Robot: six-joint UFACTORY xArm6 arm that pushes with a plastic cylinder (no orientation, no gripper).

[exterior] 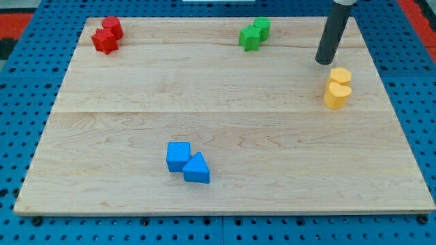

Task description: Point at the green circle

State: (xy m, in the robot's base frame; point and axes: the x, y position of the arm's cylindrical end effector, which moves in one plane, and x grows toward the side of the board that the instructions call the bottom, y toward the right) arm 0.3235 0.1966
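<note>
The green circle (261, 27) sits near the view's top, right of centre, touching a green star (249, 37) at its lower left. My tip (323, 62) is at the view's upper right, well to the right of the green pair and just above and left of the yellow blocks. It touches no block.
A yellow hexagon (340, 75) and a yellow heart (336, 96) sit together at the right. A red circle (112, 27) and a red star (104, 41) sit at the top left. A blue cube (178, 156) and a blue triangle (197, 169) sit at the lower middle. The wooden board (218, 197) lies on a blue pegboard.
</note>
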